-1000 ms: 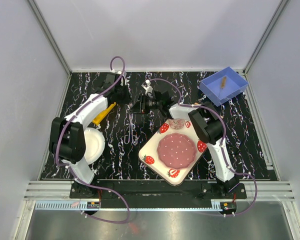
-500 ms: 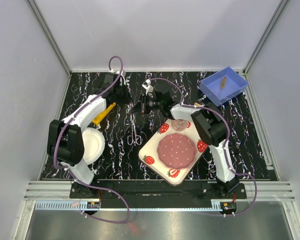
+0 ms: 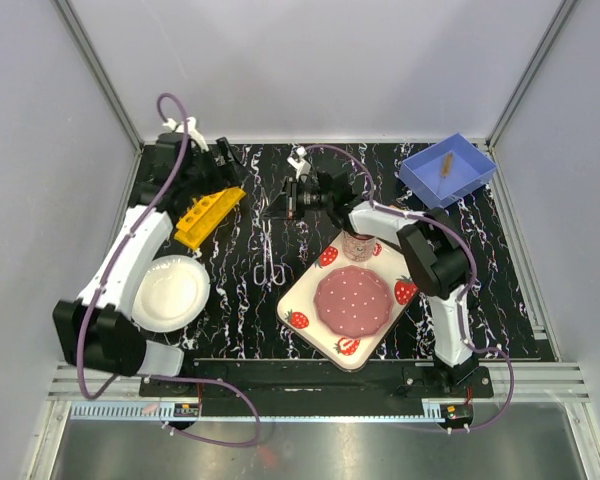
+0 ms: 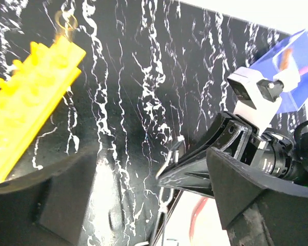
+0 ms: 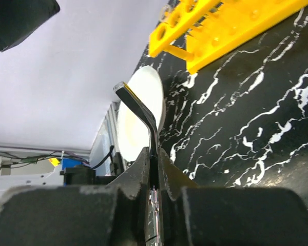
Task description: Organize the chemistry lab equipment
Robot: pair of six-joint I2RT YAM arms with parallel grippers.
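Observation:
The yellow rack [image 3: 208,215] lies flat at the back left of the table, and it also shows in the left wrist view [image 4: 31,107] and the right wrist view [image 5: 231,25]. My left gripper [image 3: 223,163] hovers just behind it, open, with nothing between its fingers [image 4: 46,200]. My right gripper [image 3: 280,202] is shut on the tip of the small metal scissors [image 3: 269,255], whose loop handles trail toward the tray. The thin bent blade [image 5: 138,107] sticks up out of the closed jaws. A wooden clamp [image 3: 447,163] lies in the blue bin [image 3: 470,178].
A round white plate [image 3: 170,293] sits at the left, near my left arm. The strawberry-print tray [image 3: 310,310] holds a pink mug [image 3: 358,246] and a pink disc, just right of the scissors. The blue bin stands at the back right corner.
My left gripper opened, let go of the yellow rack and rose above the table. The rack now lies flat. My right gripper closed on the scissors.

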